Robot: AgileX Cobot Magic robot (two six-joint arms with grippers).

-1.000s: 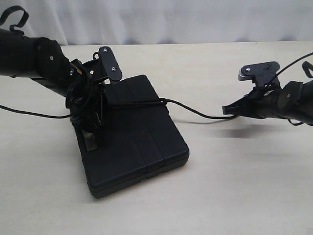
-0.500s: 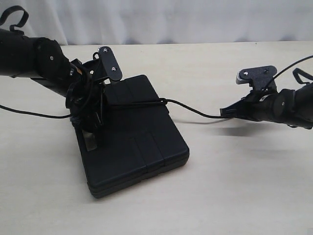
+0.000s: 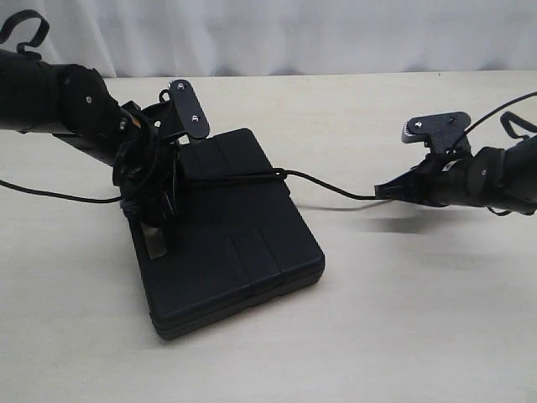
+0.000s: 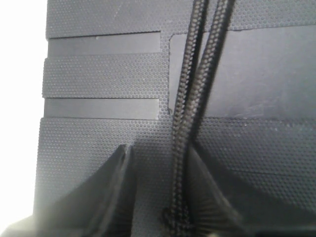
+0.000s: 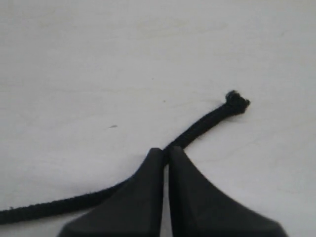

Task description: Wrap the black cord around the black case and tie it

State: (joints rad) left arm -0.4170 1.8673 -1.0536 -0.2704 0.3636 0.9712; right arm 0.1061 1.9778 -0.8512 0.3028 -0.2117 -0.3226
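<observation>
The black case (image 3: 235,243) lies flat on the table, left of centre. The black cord (image 3: 327,189) crosses its top face and runs off to the right, above the table. My right gripper (image 3: 379,192) is shut on the cord near its end. In the right wrist view the gripper (image 5: 165,150) pinches the cord (image 5: 207,121), and a short frayed tip sticks out past it. My left gripper (image 3: 151,210) is at the case's left edge. In its wrist view the left gripper (image 4: 160,153) stands open over the case (image 4: 98,79), and two strands of cord (image 4: 190,98) run between its fingers.
The pale table (image 3: 377,319) stretches bare in front and to the right of the case. A white curtain (image 3: 336,34) closes the back. A thin robot cable (image 3: 50,195) trails over the table at the far left.
My right gripper has drifted a little to the left, toward the case, with the cord still in it. The left arm and the case have not moved.
</observation>
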